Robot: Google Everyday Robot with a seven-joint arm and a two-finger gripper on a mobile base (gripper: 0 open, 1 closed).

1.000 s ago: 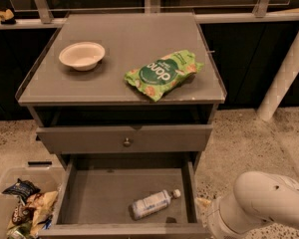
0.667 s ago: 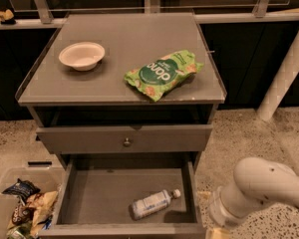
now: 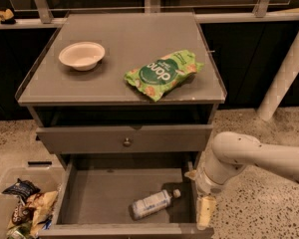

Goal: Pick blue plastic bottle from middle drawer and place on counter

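While blue plastic bottle [image 3: 150,203] lies sideways in open middle drawer [image 3: 97,193] | claw [image 3: 205,214] just right of bottle, grip state open | best: shift left, descend across bottle's middle, clear the drawer wall

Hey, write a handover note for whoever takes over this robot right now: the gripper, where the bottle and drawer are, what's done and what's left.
The gripper hangs low at the right front corner of the open middle drawer, apart from the bottle.
The blue plastic bottle lies on its side in the drawer.
The counter carries a white bowl and a green snack bag.
Done: drawer open.
Left: grasp the bottle, lift it, set it on the counter.
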